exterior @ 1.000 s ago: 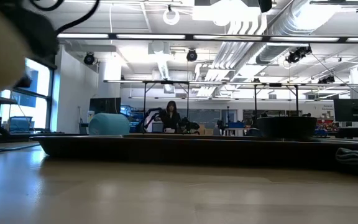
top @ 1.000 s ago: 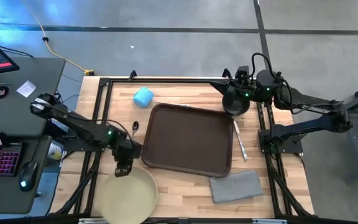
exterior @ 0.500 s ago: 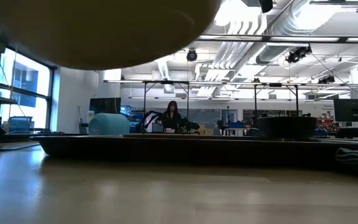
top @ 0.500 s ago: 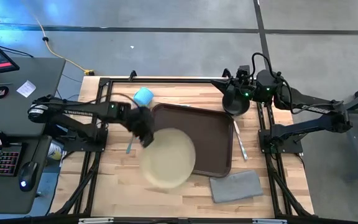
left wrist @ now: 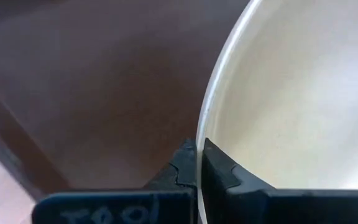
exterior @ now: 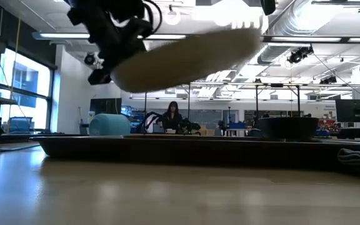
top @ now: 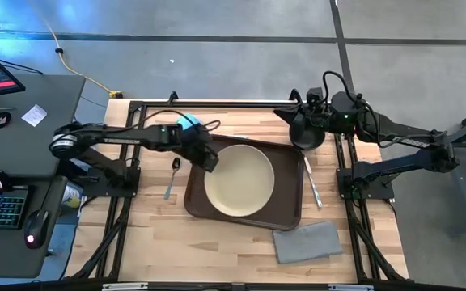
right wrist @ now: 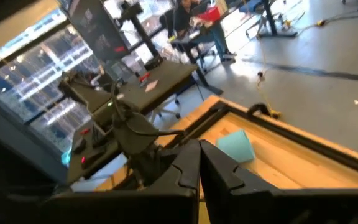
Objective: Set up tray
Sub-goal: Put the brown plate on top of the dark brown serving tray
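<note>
High view: the tray (top: 285, 206) lies at the centre of the surface (top: 233, 246). The left end effector (top: 209, 161) grips the plate (top: 239, 179) by its rim, above the tray.

Low view: the plate hangs tilted, clear of the tray; its far edge is blurred.

Left wrist view: fingers (left wrist: 219, 171) pinch the rim.

Right wrist view: the right end effector (right wrist: 199, 163) is closed, empty, at the far edge, with a blue cup (right wrist: 235, 147) in the distance.

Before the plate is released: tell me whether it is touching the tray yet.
Apart. In the low view the plate, pinched at its rim by the left gripper, hangs tilted well above the tray, with open room showing between them.
</note>
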Available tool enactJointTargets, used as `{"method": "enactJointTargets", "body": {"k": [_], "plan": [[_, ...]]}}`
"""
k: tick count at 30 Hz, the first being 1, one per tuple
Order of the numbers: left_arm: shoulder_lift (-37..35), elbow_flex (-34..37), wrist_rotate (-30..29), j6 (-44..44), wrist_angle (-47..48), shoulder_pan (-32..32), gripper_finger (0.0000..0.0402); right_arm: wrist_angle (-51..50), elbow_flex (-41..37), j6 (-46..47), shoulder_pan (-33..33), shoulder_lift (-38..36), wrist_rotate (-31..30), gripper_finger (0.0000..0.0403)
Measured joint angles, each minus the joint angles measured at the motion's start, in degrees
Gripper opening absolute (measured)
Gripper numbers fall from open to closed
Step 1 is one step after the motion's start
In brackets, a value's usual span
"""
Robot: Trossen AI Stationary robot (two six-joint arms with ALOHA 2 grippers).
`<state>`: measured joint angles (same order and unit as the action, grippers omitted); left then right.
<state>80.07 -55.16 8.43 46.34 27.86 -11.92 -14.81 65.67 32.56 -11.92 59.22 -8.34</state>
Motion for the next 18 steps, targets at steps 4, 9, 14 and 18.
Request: {"method": "enactJointTargets", "body": {"k": [4, 9, 14, 18], "plan": [[4.83, -0.67, -0.26, 2.02, -1.58, -0.11, 0.0033, -0.48, 0.0, 0.9, 0.0, 0.0, 2.65, 0.0], [10.43, -4.1, -1.21, 1.87, -1.37, -0.04, 0.0033, -2.5, 0.0, -0.16, 0.04, -0.07, 6.45, 0.0], [15.47, -9.12, -4.0, 2.61, -1.96, 0.42, 0.0035, -11.26, -0.01, 1.1, 0.07, 0.07, 10.07, 0.0], [19.32, -13.64, -4.1, 0.36, -1.19, 0.74, 0.0043, -14.56, -0.04, 3.41, 0.07, 0.04, 11.94, 0.0]]}}
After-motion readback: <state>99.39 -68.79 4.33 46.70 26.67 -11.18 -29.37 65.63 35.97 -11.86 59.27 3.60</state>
